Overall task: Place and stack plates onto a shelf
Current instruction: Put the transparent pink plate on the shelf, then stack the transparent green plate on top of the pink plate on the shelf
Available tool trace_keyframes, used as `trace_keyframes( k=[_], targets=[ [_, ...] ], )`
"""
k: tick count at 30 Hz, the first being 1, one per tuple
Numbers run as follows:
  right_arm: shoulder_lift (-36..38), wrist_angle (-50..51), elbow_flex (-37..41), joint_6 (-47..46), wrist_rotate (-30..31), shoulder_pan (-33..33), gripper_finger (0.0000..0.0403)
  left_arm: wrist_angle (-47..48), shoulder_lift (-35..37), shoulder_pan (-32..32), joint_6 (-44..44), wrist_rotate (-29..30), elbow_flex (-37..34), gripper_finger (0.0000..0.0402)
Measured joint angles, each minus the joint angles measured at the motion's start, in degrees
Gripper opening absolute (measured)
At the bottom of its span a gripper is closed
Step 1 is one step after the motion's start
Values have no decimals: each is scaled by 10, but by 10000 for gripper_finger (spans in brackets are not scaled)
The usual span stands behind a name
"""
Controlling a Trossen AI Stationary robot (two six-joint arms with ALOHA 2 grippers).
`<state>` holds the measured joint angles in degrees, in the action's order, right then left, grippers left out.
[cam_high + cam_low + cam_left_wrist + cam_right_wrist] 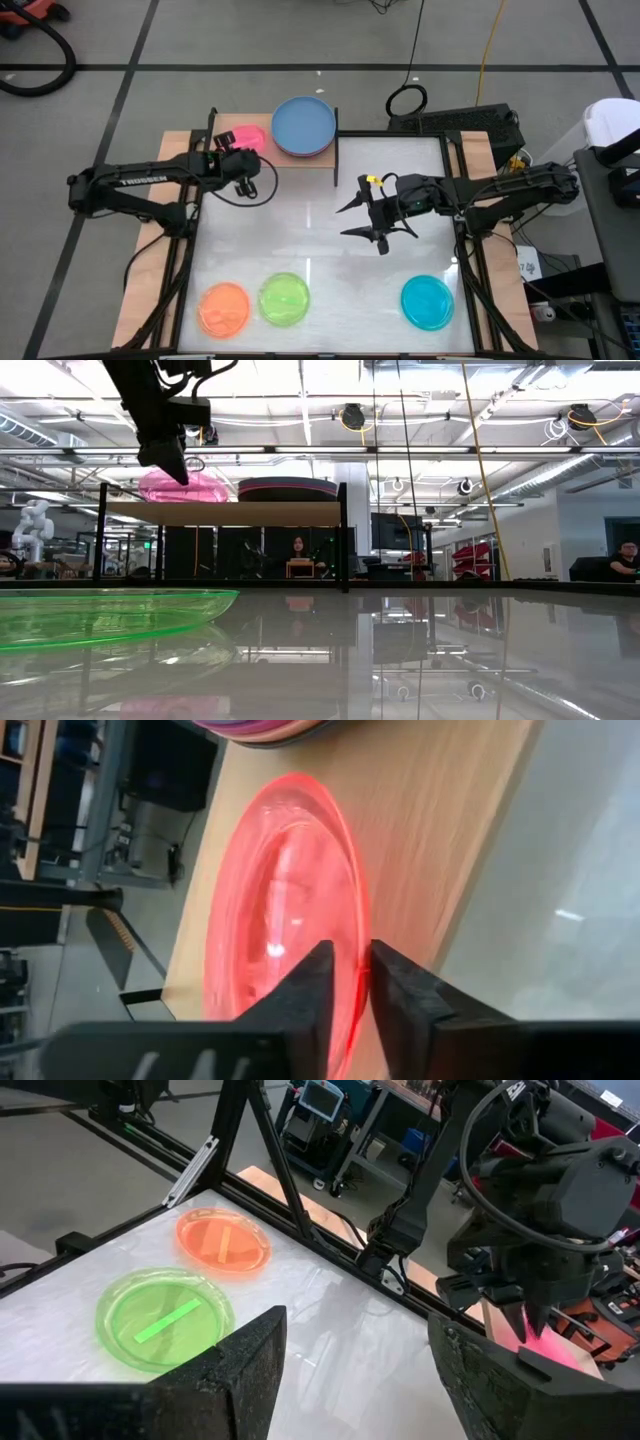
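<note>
A translucent pink plate (pixel 247 137) lies on the shelf's wooden top board (pixel 318 168), beside a stack of larger plates with a blue one on top (pixel 304 126). My left gripper (pixel 236 158) stands at the pink plate's near rim, shut on it. My right gripper (pixel 374 214) hovers open over the middle of the table and holds nothing. The orange plate (pixel 224 307), the green plate (pixel 284 298) and the cyan plate (pixel 428 302) lie flat along the table's near edge. The low view shows the pink plate (pixel 185 486) and the stack (pixel 288 488) on the board (pixel 225 513). My left gripper pinches the pink plate's near rim (pixel 361 982) between its two fingers, one finger (pixel 318 988) inside the dish and the other finger (pixel 402 992) outside. The fingers come from above, pointing down (pixel 165 455). The plate (pixel 285 910) rests on the wooden board.
Black shelf posts (pixel 336 145) rise at the board's corners. The table's black frame rails (pixel 300 1200) run along its edges. White tabletop (pixel 300 230) lies between the shelf and the near row of plates. People sit in the room behind (pixel 297 550).
</note>
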<state>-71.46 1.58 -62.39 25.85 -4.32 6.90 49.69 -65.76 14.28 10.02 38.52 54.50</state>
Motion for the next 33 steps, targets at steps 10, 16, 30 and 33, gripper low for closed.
trace_keyframes(
  k=[10, 16, 30, 33],
  targets=[
    [0, 0, 0, -3, 0, 0, 224, 0, 0, 0, -31, -2, 0, 152],
    [0, 0, 0, -3, 0, 0, 224, 0, 0, -1, -31, -26, 0, 185],
    [0, 1, 0, -15, 0, -1, 224, -56, 149, -118, -97, -26, 63, 197],
    [0, 14, 0, -34, 0, -1, 224, -126, 192, -161, -102, -26, 33, 197]
  ],
)
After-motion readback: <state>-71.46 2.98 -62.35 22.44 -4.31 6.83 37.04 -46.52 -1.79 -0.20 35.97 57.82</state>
